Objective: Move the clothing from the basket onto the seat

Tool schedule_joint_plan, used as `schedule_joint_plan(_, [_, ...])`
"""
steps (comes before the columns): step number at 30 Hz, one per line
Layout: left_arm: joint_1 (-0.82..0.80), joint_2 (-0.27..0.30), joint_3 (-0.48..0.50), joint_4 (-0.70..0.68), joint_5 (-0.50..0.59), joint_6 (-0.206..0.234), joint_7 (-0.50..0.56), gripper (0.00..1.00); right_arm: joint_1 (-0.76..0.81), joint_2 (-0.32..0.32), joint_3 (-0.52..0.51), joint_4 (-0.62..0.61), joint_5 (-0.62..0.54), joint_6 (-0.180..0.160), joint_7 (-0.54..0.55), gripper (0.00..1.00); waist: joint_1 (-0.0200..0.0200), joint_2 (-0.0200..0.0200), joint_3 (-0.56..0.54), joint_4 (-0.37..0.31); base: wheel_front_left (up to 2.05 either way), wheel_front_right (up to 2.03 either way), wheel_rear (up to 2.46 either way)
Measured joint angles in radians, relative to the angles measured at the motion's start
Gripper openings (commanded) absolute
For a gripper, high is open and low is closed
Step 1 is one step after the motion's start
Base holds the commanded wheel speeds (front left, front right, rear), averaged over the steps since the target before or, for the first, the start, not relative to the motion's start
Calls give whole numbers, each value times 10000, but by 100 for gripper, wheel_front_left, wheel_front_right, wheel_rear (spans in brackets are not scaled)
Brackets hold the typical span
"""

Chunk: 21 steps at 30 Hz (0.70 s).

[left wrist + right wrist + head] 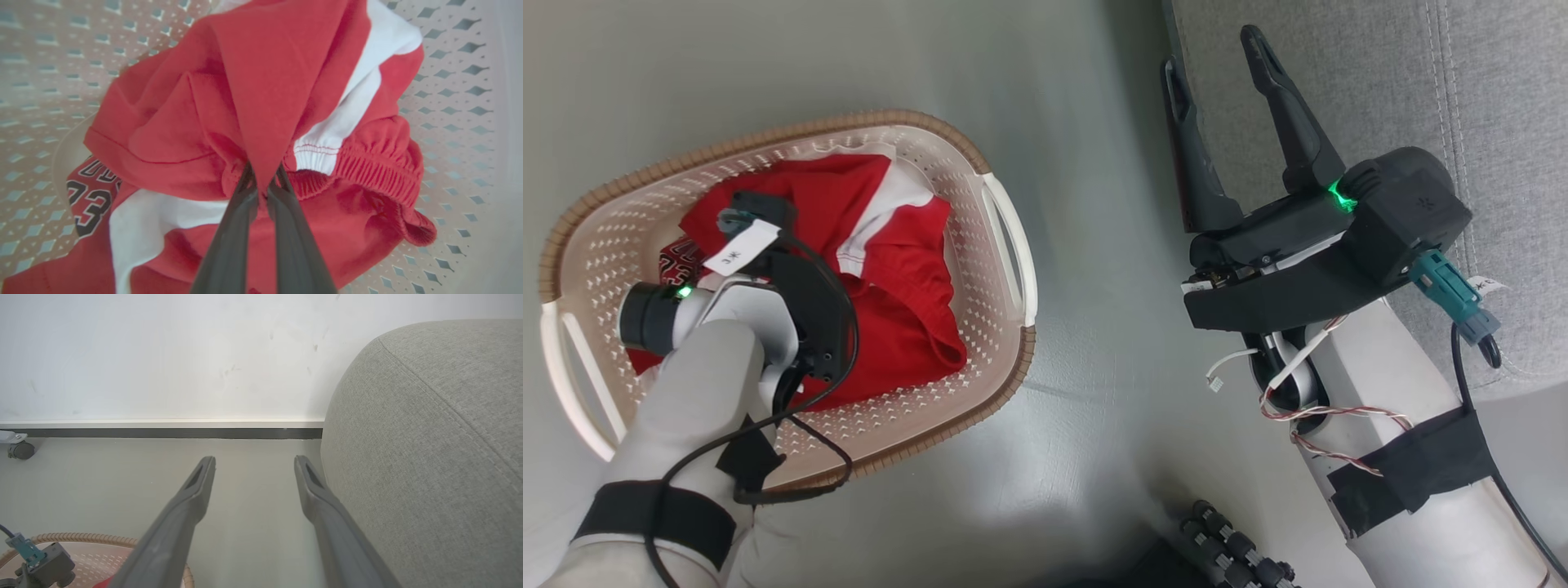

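Note:
The red clothing (882, 269) with white panels lies bunched in the cream basket (1005, 245) on the floor at the left. My left gripper (261, 179) reaches down into the basket and is shut on a raised fold of red clothing (265, 81); a second garment with the number 23 (88, 200) lies beneath. In the head view my left wrist hides its fingers. At the right, my right gripper (1213, 57) hangs open and empty beside the grey seat (1462, 98), its fingers (196, 490) just left of the seat's side (408, 457).
Grey floor (1094, 408) separates the basket from the seat. A white wall with a dark baseboard (163, 433) stands beyond, with a caster wheel (20, 450) at the far left. The basket rim (81, 538) shows at the lower left of the right wrist view.

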State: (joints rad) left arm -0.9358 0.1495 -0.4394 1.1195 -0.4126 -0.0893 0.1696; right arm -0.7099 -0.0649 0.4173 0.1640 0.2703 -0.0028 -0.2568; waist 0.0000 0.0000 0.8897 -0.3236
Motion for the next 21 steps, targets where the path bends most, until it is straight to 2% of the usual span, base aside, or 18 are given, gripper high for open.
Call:
schedule_joint_plan(9, [14, -295, -111, 88, 2, -79, -489, 0, -36, -10, -153, 274, -132, 46, 0, 100, 0, 0, -455, 230, 0, 0, 0])
schedule_joint_plan(21, [492, -635, -115, -117, -75, -96, -2132, 0, 50, -311, -489, 786, -245, 127, 0, 100, -1, 0, -1613, 937, 0, 0, 0])
